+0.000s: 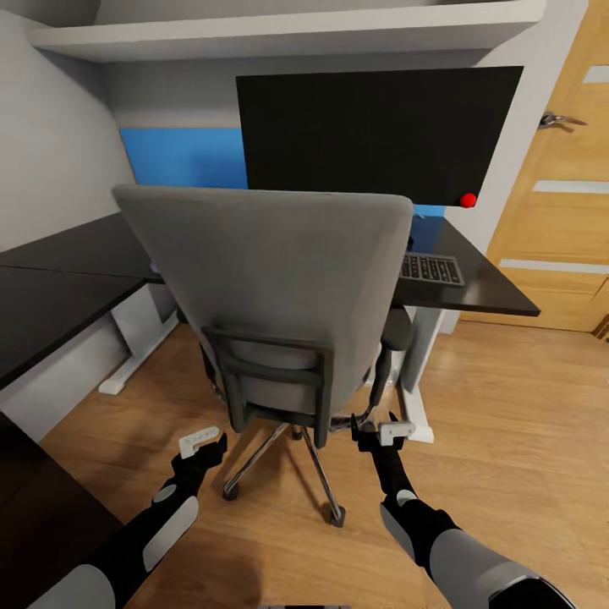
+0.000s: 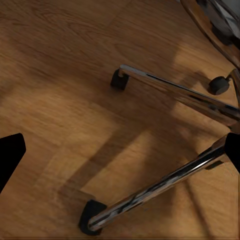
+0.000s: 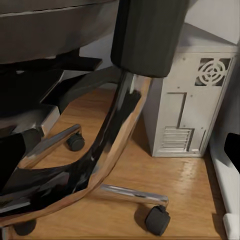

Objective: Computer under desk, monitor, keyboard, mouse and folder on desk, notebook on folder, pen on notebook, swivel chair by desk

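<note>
Evidently both open: left gripper (image 1: 201, 441), right gripper (image 1: 382, 433) (empty), behind swivel chair (image 1: 271, 279).

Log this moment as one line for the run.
grey swivel chair facing black desk | both grippers low behind it, empty | keyboard, monitor on desk

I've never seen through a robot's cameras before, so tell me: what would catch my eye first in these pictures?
The swivel chair dominates the head view, its grey back turned to the camera and hiding much of the black desk. Behind it stands the monitor, with the keyboard on the desk below. Low down, the left gripper and right gripper hover beside the chair's chrome base, and the computer stands on the wooden floor.
</note>
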Motion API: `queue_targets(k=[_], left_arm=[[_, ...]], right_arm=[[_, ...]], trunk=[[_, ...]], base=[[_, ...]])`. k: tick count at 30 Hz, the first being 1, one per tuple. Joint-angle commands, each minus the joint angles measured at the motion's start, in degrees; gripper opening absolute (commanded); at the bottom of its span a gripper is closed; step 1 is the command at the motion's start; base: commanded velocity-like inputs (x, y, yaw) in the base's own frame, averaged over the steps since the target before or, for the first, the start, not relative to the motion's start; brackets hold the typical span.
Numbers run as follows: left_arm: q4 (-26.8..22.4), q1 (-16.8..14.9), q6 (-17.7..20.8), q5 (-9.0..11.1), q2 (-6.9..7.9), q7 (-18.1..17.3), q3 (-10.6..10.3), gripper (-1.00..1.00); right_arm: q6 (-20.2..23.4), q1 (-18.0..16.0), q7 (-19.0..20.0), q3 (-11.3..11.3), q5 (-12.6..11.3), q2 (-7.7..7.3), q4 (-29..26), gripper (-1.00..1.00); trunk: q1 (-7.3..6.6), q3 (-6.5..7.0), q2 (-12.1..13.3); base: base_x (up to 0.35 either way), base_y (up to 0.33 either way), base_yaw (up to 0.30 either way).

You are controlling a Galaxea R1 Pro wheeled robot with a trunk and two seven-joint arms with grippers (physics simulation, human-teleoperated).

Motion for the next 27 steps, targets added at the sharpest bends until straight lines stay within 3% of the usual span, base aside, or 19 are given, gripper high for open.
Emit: queue_targets(k=[1,5,18,23,27], left_arm=[[-0.03,-0.07,-0.48,0.59,0.04,0.42,-0.47,1.00],[-0.02,-0.07,-0.48,0.57,-0.04,0.42,-0.47,1.00],[0.43,-0.07,-0.40,0.73,-0.16,0.42,-0.47,1.00],[2.55,-0.03,-0.55,0.73,-1.26,0.42,-0.47,1.00],[4.25,0.39,-0.59,0.69,-1.89,0.42,-0.47,1.00]], right_arm=[[-0.25,-0.05,-0.24,0.33,-0.77,-0.02,0.07,1.00],[-0.25,-0.05,-0.28,0.33,-0.77,-0.02,0.07,1.00],[-0.22,-0.05,-0.20,0.33,-0.77,-0.09,0.15,1.00],[-0.21,-0.05,-0.19,0.30,-0.79,-0.03,0.42,1.00],[-0.19,-0.02,-0.25,0.25,-0.89,-0.01,0.98,1.00]], trunk=[[-0.02,-0.05,-0.02],[-0.02,-0.05,-0.02],[-0.02,-0.05,-0.02],[-0.02,-0.05,-0.02],[-0.12,0.84,0.03]], base=[[-0.023,0.000,0.000],[-0.084,0.000,0.000],[-0.272,0.000,0.000],[-0.037,0.000,0.000],[-0.010,0.000,0.000]])
